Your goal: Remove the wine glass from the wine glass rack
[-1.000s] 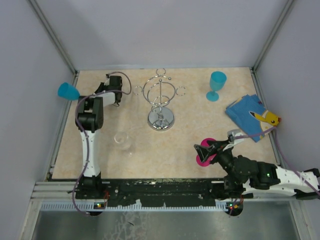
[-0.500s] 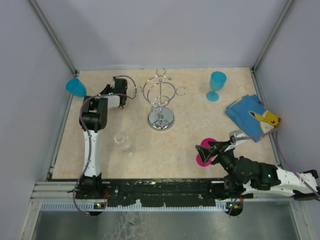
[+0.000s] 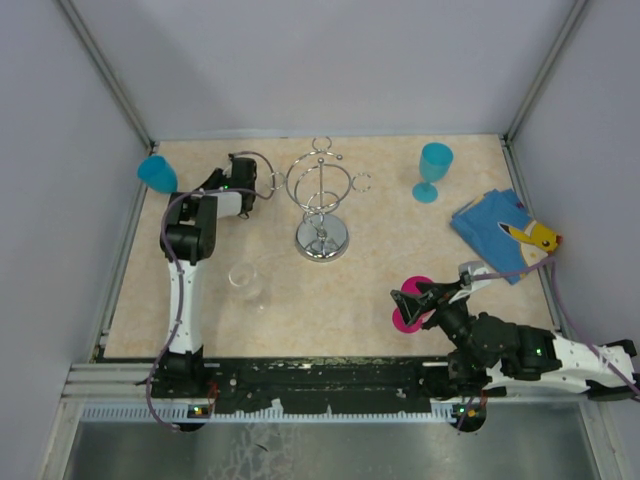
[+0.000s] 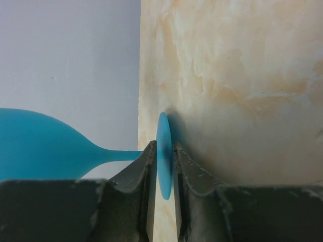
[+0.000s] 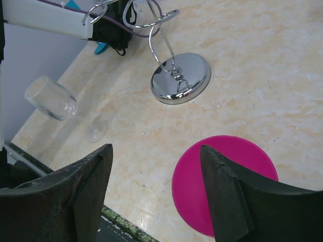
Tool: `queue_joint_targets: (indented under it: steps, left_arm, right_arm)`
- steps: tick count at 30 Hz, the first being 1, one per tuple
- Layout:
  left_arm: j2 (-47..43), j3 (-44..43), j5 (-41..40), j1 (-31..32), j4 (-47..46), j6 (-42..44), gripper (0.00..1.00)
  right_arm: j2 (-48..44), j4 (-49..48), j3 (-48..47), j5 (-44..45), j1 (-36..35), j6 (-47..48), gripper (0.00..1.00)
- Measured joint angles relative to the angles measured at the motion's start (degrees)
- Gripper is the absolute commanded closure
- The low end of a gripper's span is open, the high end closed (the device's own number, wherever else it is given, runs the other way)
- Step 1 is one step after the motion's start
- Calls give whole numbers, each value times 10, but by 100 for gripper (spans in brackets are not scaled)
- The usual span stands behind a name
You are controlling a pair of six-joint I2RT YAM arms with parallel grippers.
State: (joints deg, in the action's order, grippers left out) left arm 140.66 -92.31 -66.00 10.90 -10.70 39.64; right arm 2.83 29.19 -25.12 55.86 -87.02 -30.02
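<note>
The left pincer (image 4: 164, 151) is opening around the foot of the blue wine glass (image 4: 45, 143), which stands upright, clear of the rack (image 3: 322, 195), near the left edge of the bench (image 3: 370, 270). The right pincer (image 5: 156, 151) is spread. Likely next: let go of the glass.

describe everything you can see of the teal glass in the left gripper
A teal wine glass, plastic by its look: rounded bowl, thin stem, flat round foot. It stands upright, its foot edge-on and loose between the opening fingers of the left gripper. The bowl is near the left edge of the table, in front of the grey wall. Its foot rests on the table.
</note>
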Motion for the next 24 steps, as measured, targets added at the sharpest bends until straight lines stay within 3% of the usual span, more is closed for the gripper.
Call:
queue_joint_targets:
  steps: [13, 24]
  left_arm:
    - [-14, -14, 21, 3, 53, -66, 47]
    - [-21, -47, 57, 7, 105, -115, 39]
  right_arm:
    - [0, 0, 0, 0, 0, 0, 30]
    - [0, 0, 4, 0, 0, 0, 30]
